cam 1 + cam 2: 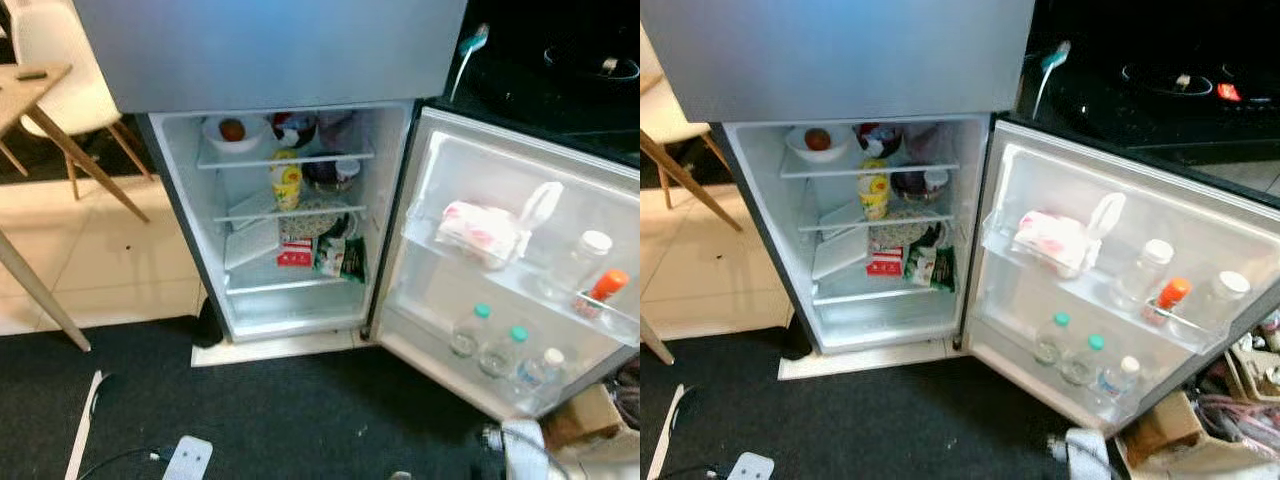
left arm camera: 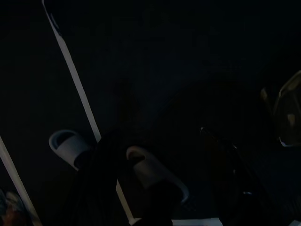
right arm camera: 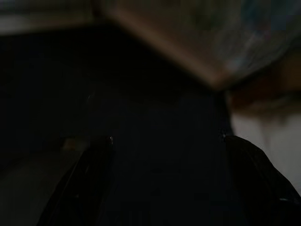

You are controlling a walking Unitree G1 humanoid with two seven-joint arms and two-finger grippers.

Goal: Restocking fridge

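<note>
The fridge (image 1: pixel 290 215) stands straight ahead of me with its lower door (image 1: pixel 500 260) swung wide open to my right, so the compartment faces me squarely. Inside, the top shelf carries a white bowl (image 1: pixel 232 131) with a brown round fruit in it; below that stands a yellow bottle (image 1: pixel 287 184), upright, beside a dark container. Lower down lie a red-and-white carton (image 1: pixel 296 254) and a green packet (image 1: pixel 340 256), leaning against each other. The door's upper rack holds a pink-and-white wrapped pack (image 1: pixel 475 230), a clear bottle with a white cap (image 1: pixel 585 258) and an orange-capped bottle (image 1: pixel 605 288); the lower rack holds three water bottles (image 1: pixel 500 350), all upright.

My arms hang low, well below and short of the shelves. The right arm's silver wrist (image 1: pixel 520 445) shows at the lower edge, near the open door's bottom corner, so I judge that arm is nearer the door racks, the left nearer the shelves. The left wrist view is very dark: a pair of pale slippers (image 2: pixel 155 172) on the dark floor mat (image 1: pixel 300 410). The right wrist view shows my two black fingers (image 3: pixel 94 179) standing apart with nothing between them, so those jaws are released; of the left jaws I cannot tell. Neither holds an item to stock, so I judge something must be fetched first.

A cardboard box (image 1: pixel 590 415) sits by the door's foot; a wooden table (image 1: pixel 25 95) and white chair (image 1: pixel 60 60) stand off to my left.
</note>
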